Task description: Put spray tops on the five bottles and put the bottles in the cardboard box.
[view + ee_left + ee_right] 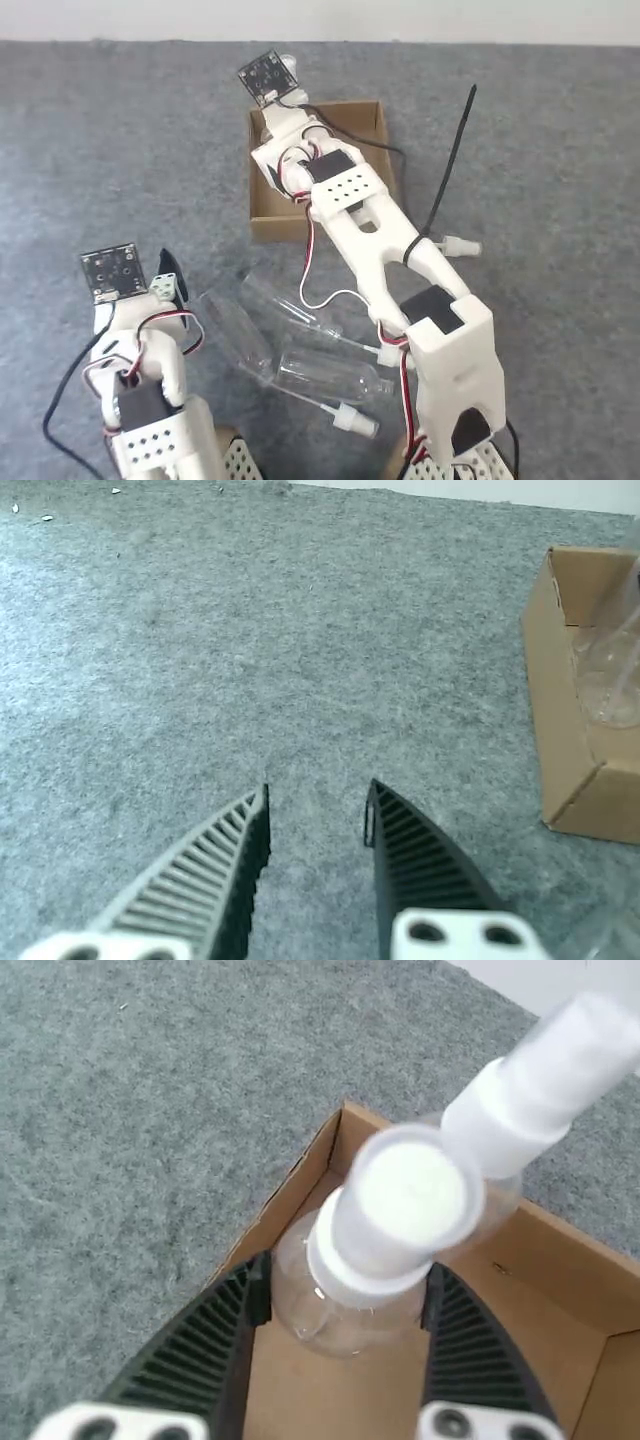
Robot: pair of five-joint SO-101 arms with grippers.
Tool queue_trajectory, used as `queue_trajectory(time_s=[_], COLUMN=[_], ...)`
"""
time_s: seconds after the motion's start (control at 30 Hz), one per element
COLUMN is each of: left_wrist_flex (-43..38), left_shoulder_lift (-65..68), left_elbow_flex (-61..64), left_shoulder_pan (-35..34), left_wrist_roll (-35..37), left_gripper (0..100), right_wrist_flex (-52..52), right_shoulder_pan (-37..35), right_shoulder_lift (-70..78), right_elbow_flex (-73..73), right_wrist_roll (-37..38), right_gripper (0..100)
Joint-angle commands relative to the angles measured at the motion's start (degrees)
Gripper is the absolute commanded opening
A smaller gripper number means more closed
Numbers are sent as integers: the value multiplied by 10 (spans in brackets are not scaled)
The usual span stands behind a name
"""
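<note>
The left tool hangs open and empty over the grey desk. Uncapped bottles lie between the arms. The right tool clasps one bottle inside the cardboard box. The packing step, I think. Next it must let go gently and lift straight up.

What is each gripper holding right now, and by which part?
Right gripper: the clear plastic bottle with white spray top, clasped at its shoulder below the white collar. Left gripper: open, holding nothing.
</note>
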Motion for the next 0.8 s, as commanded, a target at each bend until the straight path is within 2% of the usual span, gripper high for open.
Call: queue_trajectory(time_s=[0.0, 0.17, 0.63, 0.77], left_wrist_flex=[-15, -15, -15, -15], left_shoulder_lift=[-8, -8, -8, -8], left_elbow_flex=[-7, -7, -6, -6], left_shoulder_pan=[-4, -3, -2, -2], left_wrist_roll=[-5, -5, -5, -5], left_gripper=[148, 148, 148, 148], right_wrist_flex=[7, 22, 25, 62], right_shoulder_pan=[8, 7, -6, -6], right_shoulder_lift=[-1, -4, -6, -36], right_elbow_flex=[-18, -18, -18, -18], right_wrist_roll=[-4, -4, -4, -4], right_gripper=[179, 254, 254, 255])
